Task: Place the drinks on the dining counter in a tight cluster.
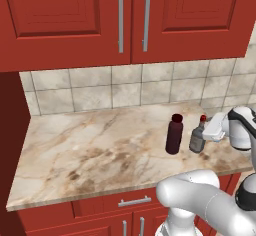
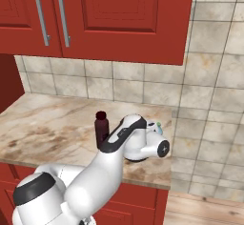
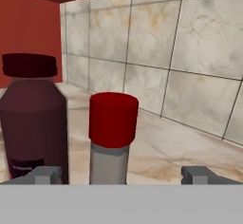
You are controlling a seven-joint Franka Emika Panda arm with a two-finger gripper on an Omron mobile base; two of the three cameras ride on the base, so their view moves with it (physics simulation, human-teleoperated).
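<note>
While the gripper (image 3: pixel 118 174) hangs spread wide, the red-capped grey bottle (image 3: pixel 111 137) stands upright on the counter (image 1: pixel 90 150) just ahead between its fingertips, maroon bottle (image 3: pixel 33 118) just left.

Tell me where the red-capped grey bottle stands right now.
In the left base view the grey bottle stands on the marbled counter below the tiled backsplash, toward its right end, just right of the maroon bottle; the open end effector faces it.
</note>
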